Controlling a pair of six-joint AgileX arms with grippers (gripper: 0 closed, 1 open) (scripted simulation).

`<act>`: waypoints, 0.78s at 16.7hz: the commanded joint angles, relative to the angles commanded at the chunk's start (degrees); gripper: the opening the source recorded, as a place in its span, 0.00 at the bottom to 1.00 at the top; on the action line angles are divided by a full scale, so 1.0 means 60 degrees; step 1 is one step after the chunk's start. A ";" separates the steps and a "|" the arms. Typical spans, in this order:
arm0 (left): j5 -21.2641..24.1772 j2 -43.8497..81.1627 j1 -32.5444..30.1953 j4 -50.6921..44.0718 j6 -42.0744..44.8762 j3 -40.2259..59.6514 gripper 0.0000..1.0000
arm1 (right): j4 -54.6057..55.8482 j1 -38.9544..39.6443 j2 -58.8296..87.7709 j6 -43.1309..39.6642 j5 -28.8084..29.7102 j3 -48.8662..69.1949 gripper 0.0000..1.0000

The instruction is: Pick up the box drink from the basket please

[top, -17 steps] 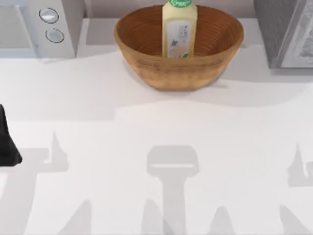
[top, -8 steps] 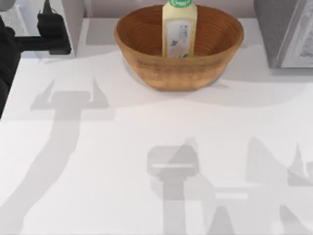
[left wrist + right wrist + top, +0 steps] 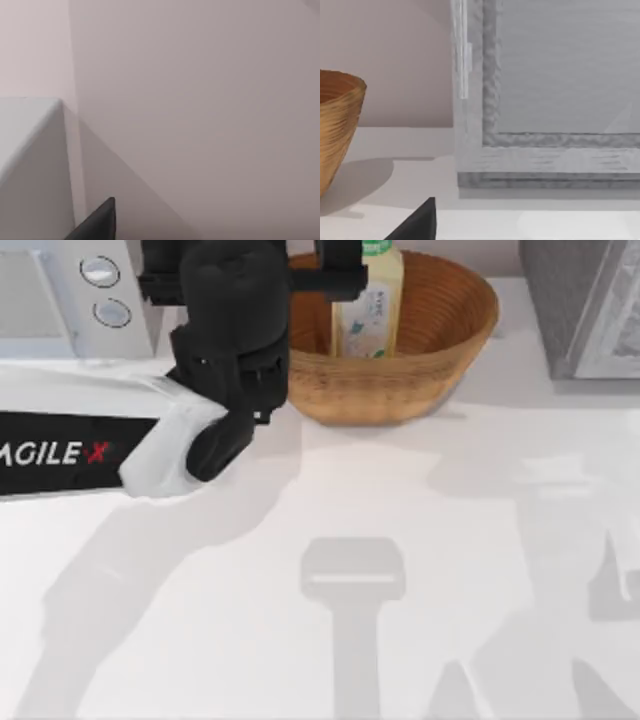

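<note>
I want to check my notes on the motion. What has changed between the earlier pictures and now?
The left arm swung in from the table's left edge toward the back; its pincer now hangs by the basket's left edge, not yet at the box drink. It is not gripping the carton. The box drink stands upright in the basket as before; the basket has not moved.

One basket [image 3: 420, 370] holds one box drink [image 3: 370, 315]. One white appliance [image 3: 70, 295] with two round knobs [image 3: 98, 272] stands left, one grey appliance [image 3: 585, 305] right
</note>
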 joint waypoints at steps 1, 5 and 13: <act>-0.0242 0.0782 -0.0255 0.0326 -0.0001 0.0447 1.00 | 0.0000 0.0000 0.0000 0.0000 0.0000 0.0000 1.00; -0.0990 0.3231 -0.1045 0.1341 -0.0004 0.1836 1.00 | 0.0000 0.0000 0.0000 0.0000 0.0000 0.0000 1.00; -0.1319 0.4313 -0.1395 0.1797 -0.0006 0.2457 1.00 | 0.0000 0.0000 0.0000 0.0000 0.0000 0.0000 1.00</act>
